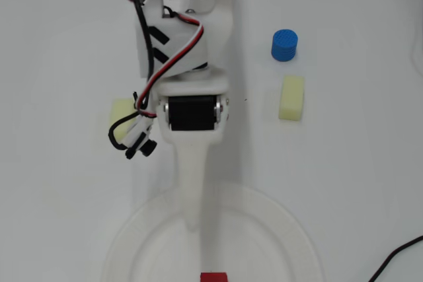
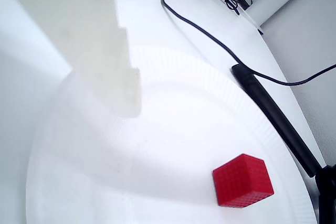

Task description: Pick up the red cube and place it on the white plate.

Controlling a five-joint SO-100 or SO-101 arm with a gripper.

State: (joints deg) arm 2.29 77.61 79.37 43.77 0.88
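Nearest the wrist camera I see the pale, off-white plastic finger (image 2: pixel 100 40) of the gripper, blurred and filling the upper left. Beyond it sits the small dark-red cube with a finely textured surface (image 2: pixel 243 180), resting free on the floor of the large round white disposable plate with a ribbed rim (image 2: pixel 173 72), near the plate's middle, at the lower right in this view and well apart from the finger. Nothing grips the cube. Only one finger is identifiable, so I cannot tell whether the jaws are spread or pressed together.

Risks, as I judge them: the cube lies near the plate's middle, but a low sweep of the finger on withdrawal could nudge it aside; the light plate itself could shift if the finger drags across it.

The overhead view shows what the wrist view omits: the white arm (image 1: pixel 192 113) reaching down over the plate's far rim (image 1: pixel 291 222), a blue ribbed cylinder (image 1: pixel 284 45) and a pale yellow block (image 1: pixel 291 98) beyond the plate at right, another pale yellow block (image 1: pixel 121 113) half hidden by the arm. There the cube (image 1: pixel 213 277) is cropped by the bottom edge. Only the wrist view shows the dark bar (image 2: pixel 273 116) past the plate.
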